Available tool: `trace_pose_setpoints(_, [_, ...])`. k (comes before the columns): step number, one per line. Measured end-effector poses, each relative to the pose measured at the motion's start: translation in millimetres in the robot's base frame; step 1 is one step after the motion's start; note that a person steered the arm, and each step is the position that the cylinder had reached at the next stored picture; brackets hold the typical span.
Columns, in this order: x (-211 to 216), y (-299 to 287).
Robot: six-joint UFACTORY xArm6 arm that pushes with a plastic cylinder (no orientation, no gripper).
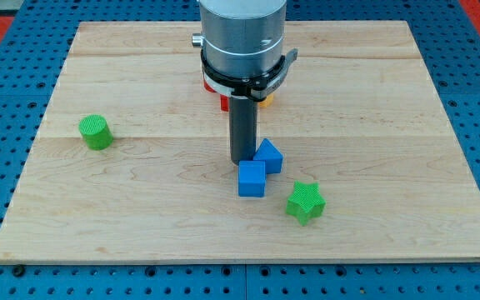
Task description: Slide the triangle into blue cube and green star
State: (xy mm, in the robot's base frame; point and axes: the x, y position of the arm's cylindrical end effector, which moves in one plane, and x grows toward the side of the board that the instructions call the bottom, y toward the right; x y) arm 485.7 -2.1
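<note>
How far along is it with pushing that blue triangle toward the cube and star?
Nearly done: the blue triangle already sits against the blue cube. In hand: my tip rests beside the triangle's left. Left: the green star still stands apart, lower right.

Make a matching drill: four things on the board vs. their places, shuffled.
1. green cylinder
2. green star
3. blue cube
4. my tip

a. just above the blue cube, beside the blue triangle
b. alone, at the view's left
c. nearest the view's bottom, right of the cube
d. directly below my tip

Pairs: 1-b, 2-c, 3-d, 4-a
</note>
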Motion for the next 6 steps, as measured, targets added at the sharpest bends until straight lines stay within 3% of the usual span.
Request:
trace_pose_setpoints(3, [25, -12])
trace_pose_setpoints(4, [3, -80])
trace_pose_setpoints(5, [-40, -13])
trace_pose_setpoints(6, [-54, 60])
